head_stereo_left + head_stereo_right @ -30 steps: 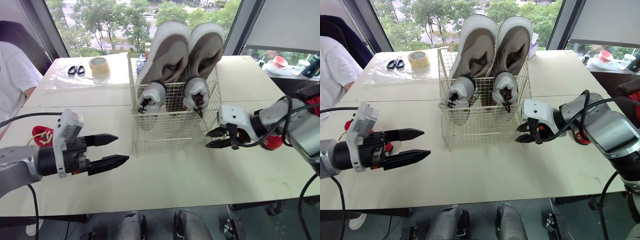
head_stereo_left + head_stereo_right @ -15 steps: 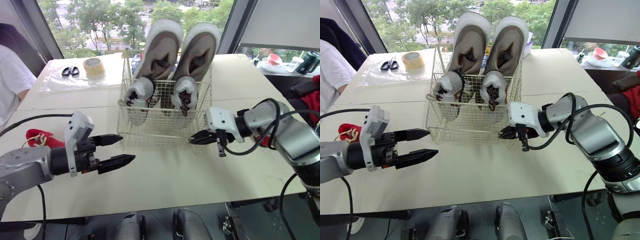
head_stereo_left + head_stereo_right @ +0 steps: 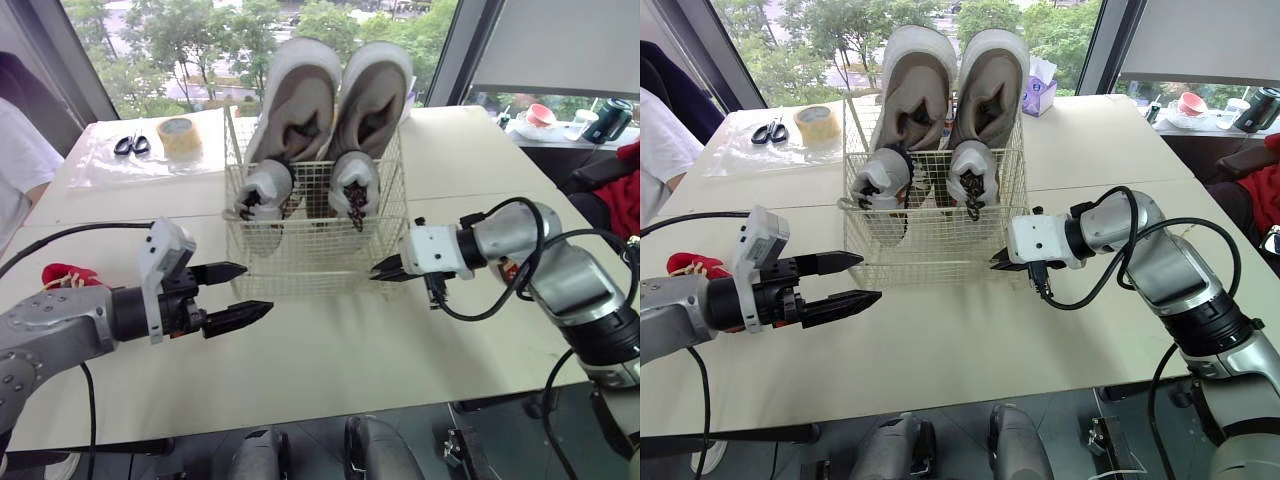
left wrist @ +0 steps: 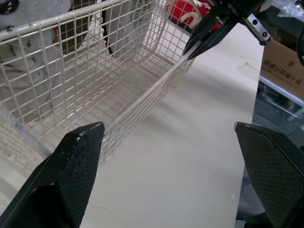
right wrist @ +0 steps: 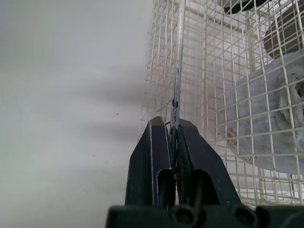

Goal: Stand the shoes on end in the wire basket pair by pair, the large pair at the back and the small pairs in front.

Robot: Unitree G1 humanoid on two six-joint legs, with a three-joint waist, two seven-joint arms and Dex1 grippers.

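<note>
White wire basket [image 3: 318,252] sitting mid-table, its mesh half-veiling the small grey pair [image 3: 265,184] before the large beige pair [image 3: 300,95]; your right gripper [image 3: 377,273] is pinching its corner wire; your left gripper [image 3: 256,289] is hanging spread.

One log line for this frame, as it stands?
right gripper shut on white wire basket front corner | left gripper open, clear of basket | large beige shoes back, small grey shoes front

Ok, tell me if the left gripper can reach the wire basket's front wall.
Probably yes: the left gripper, open, points at the wire basket across bare table; the right gripper pinches its right corner.
</note>
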